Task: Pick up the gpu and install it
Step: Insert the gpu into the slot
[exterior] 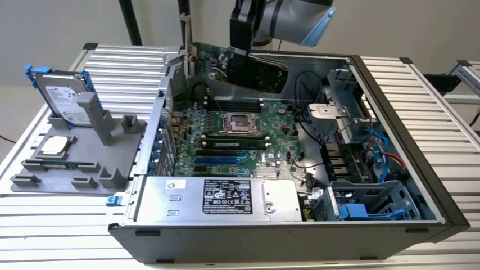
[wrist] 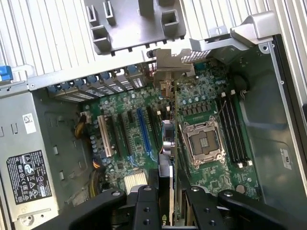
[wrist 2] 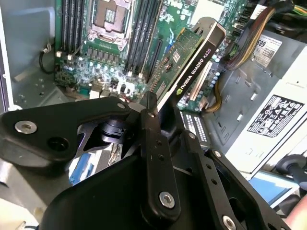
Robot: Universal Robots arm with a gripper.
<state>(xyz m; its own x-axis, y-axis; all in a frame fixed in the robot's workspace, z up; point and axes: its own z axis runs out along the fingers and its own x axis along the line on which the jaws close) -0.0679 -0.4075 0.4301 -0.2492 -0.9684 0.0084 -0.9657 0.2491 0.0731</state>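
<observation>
The gpu point(exterior: 251, 70) hangs on edge above the back of the open computer case point(exterior: 420, 169), its silver end bracket point(exterior: 188, 42) toward the exterior view's left. My gripper point(exterior: 244, 49) is shut on its top edge. In the second wrist view the gpu point(wrist 2: 192, 62) shows its green board and black shroud, slanting away from the gripper point(wrist 2: 160, 108) over the motherboard point(wrist 2: 110, 72). Seen edge-on in the first wrist view, the gpu point(wrist: 168, 143) runs from the gripper point(wrist: 168, 184) to the bracket point(wrist: 172, 67), above the board between the expansion slots point(wrist: 143, 129) and the processor socket point(wrist: 201, 141).
On a grey fixture point(exterior: 67, 174) left of the case stand a silver hard drive with blue rails point(exterior: 64, 98), a processor chip point(exterior: 54, 146) and a memory stick point(exterior: 60, 166). The power supply point(exterior: 217, 197) fills the case's near side. Cables and a drive cage point(exterior: 367, 202) sit at the right.
</observation>
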